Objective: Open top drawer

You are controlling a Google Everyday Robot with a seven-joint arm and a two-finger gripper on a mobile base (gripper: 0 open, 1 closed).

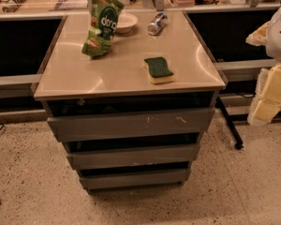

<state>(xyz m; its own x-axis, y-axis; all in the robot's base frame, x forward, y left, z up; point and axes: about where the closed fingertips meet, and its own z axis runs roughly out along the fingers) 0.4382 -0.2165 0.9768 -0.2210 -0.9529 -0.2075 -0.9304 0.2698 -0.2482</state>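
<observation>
The top drawer (131,123) is the widest grey handleless front, just under the beige countertop (79,74), with pale scratch marks right of its centre. A dark gap shows between its upper edge and the countertop. My gripper (270,93), with pale yellow padding, hangs at the right edge of the view. It is to the right of the cabinet higher than the countertop, apart from it and holding nothing I can see.
Two narrower grey drawer fronts (133,156) sit below. On the countertop are a green snack bag (102,25), a white bowl (125,21), a lying can (157,23) and a green-and-yellow sponge (158,70). A black stand leg (230,125) stands right of the cabinet on the speckled floor.
</observation>
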